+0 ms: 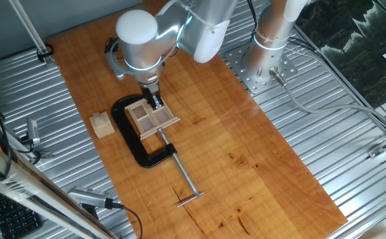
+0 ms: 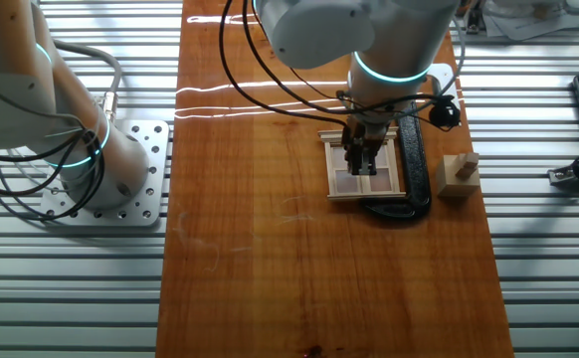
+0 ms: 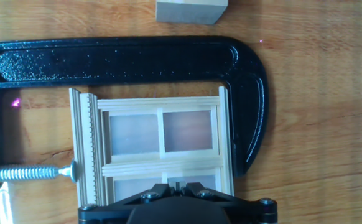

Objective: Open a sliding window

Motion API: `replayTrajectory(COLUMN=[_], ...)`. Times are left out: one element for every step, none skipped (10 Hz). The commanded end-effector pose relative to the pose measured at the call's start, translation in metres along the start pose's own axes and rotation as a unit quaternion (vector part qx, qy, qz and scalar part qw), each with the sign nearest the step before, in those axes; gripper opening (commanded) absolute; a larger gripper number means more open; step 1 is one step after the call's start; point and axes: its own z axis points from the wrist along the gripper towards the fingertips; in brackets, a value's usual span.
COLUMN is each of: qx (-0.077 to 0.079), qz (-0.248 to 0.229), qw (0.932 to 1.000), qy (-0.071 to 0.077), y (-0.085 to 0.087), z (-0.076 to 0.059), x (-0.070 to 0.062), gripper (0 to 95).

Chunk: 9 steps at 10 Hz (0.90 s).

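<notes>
The sliding window [image 1: 150,117] is a small light-wood frame with four brownish panes, lying flat on the wooden table and held in a black C-clamp [image 1: 128,136]. It also shows as the window [image 2: 367,164] and the window [image 3: 161,146]. My gripper [image 1: 156,103] points straight down onto the window's far half. In the hand view the gripper [image 3: 178,185] has its fingers drawn nearly together over the lower sash, with only a thin light strip, seemingly the sash's upright bar, pinched between them. The fingertips hide the contact itself.
The clamp's steel screw [image 1: 180,174] and its handle stretch toward the table's near edge. A wooden block with a smaller piece on top sits beside the clamp, the same block [image 2: 459,175] at the table's edge. Ribbed metal decking surrounds the table, and a second arm's base [image 2: 100,189] stands on a plate.
</notes>
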Motion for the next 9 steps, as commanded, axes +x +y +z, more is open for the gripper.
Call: replayTrajectory(qx=[0.005, 0.007, 0.007, 0.008, 0.008, 0.009, 0.008, 0.008, 0.008], qz=[-0.003, -0.004, -0.004, -0.009, -0.009, -0.01, -0.01, -0.008, -0.007], qw=[1.0, 1.0, 1.0, 0.9999, 0.9999, 0.9999, 0.9999, 0.9999, 0.9999], qy=[0.0, 0.0, 0.0, 0.0, 0.0, 0.0, 0.001, 0.002, 0.001], y=[-0.0002, -0.0002, -0.0002, -0.0002, -0.0002, -0.0002, -0.0002, -0.0002, -0.0002], z=[-0.0006, -0.0006, -0.0006, -0.0006, -0.0006, -0.0007, -0.0007, -0.0007, -0.0007], x=[0.0009, 0.0009, 0.0009, 0.0009, 0.0009, 0.0009, 0.0009, 0.001, 0.0011], gripper=[0.0, 0.0, 0.0, 0.0, 0.0, 0.0, 0.0, 0.0, 0.0])
